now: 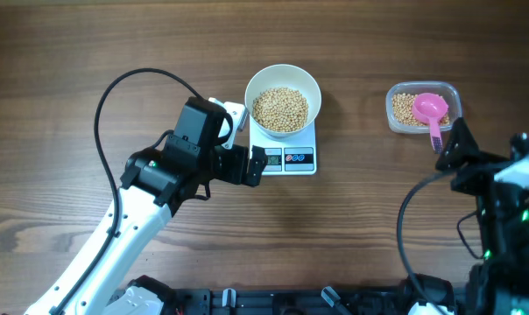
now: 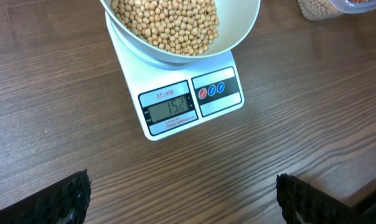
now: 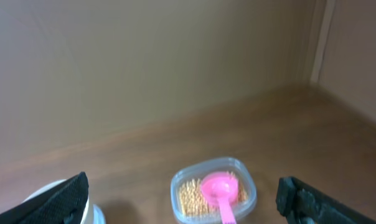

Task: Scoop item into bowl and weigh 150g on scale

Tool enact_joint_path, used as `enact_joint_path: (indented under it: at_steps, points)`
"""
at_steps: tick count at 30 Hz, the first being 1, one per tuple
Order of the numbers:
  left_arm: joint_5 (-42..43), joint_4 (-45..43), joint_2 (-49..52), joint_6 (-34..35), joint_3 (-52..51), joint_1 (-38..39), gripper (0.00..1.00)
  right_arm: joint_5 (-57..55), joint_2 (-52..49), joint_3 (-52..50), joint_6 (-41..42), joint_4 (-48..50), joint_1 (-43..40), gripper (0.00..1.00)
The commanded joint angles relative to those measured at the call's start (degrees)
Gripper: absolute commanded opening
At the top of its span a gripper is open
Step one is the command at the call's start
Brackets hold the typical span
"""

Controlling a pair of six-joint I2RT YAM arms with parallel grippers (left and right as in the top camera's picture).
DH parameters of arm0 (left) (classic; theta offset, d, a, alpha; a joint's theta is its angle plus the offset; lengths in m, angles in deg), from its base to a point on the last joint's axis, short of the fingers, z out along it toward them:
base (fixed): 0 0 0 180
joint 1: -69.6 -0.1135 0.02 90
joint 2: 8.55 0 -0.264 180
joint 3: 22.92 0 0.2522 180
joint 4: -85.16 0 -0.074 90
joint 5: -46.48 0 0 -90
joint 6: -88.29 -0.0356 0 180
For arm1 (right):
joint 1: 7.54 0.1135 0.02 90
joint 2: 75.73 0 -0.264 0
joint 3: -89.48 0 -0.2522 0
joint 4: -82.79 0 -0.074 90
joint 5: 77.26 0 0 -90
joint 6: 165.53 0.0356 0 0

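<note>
Tan beans (image 1: 279, 108): piled in the bowl (image 1: 316, 94), filling most of it, not touching either set of jaws
bowl: white, sits on the 12 o'clock end of the scale (image 1: 286, 144), overhanging its back edge
scale: middle of the wooden table (image 1: 89, 52), button panel at its 6 o'clock edge
display (image 2: 169, 107): lit, looks like 152 to me, bit fuzzy tho
left gripper (image 2: 188, 208): jaws spread wide, pinching nothing. It's parked at the scale's 9 o'clock. From the wrist cam, the scale and bowl sit at 12 o'clock, out ahead of the jaws, not between them
right gripper (image 3: 183, 202): jaws spread wide too, empty, hanging around 5 o'clock of the tub (image 1: 396, 92), which shows up ahead of the gap
tub: clear plastic, well apart from the bowl at its 3 o'clock, thin layer of beans inside
scoop (image 1: 431, 109): pink, lying in the tub, handle poking over the rim toward 6 o'clock
</note>
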Motion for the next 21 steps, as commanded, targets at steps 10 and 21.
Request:
enact_joint_path:
  at_steps: [10,21]
  points:
    - [0.31,-0.15,-0.52,-0.9,0.07,0.17,1.0,2.43,12.76,-32.04,-0.63,34.97,0.28,1.0]
    - [0.31,-0.15,-0.52,-0.9,0.07,0.17,1.0,2.45,17.57,-34.95,0.59,35.78,0.33,1.0]
